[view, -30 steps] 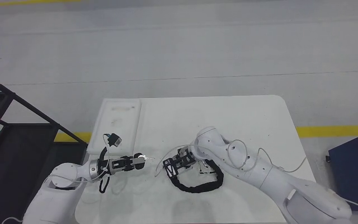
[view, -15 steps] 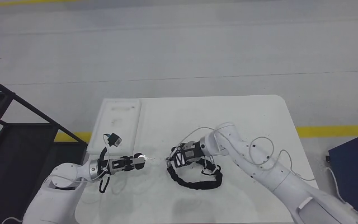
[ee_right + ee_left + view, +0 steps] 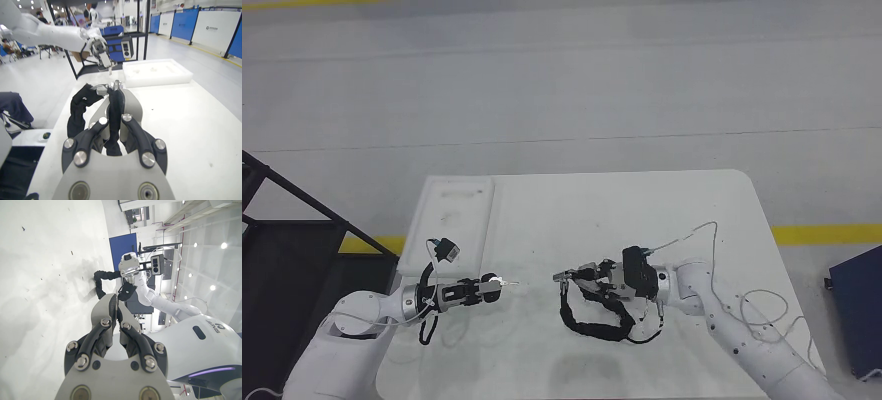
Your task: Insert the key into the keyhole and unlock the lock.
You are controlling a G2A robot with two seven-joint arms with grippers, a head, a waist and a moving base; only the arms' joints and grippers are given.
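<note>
Right gripper (image 3: 116,94) tight around the black-sleeved lock (image 3: 75,113), metal head (image 3: 116,85) toward the key (image 3: 110,72) in left gripper (image 3: 105,63).

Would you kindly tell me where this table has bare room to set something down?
The far strip of the table, from the foam tray to the right edge, is bare. The near middle is crowded: the left gripper with the key faces the right gripper holding the lock, whose black cable loops above the tabletop.
</note>
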